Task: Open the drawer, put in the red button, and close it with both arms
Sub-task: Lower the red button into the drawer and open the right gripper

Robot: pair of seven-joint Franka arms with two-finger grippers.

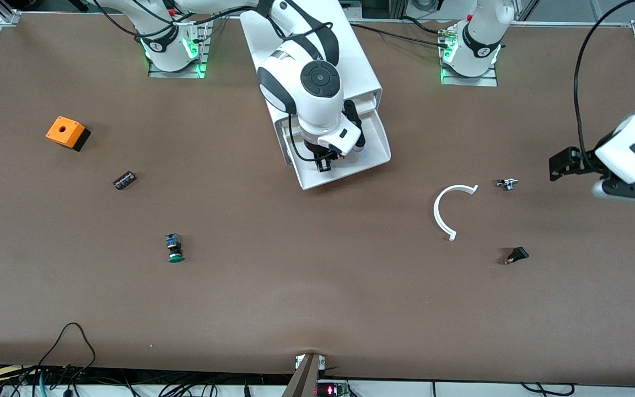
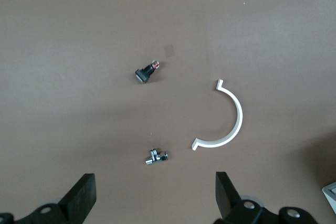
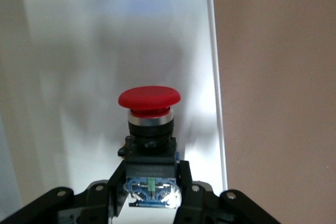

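Right wrist view: red button (image 3: 149,129), domed cap, black body.

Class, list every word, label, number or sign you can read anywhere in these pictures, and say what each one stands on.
No text can be read.
The red button, held in the right pincer over the open drawer: pale marks on its black body, too blurred to read.
Red display at the table's edge nearest the front camera: lit marks, too small to read.
The left pincer, open over the table, carries no marking.
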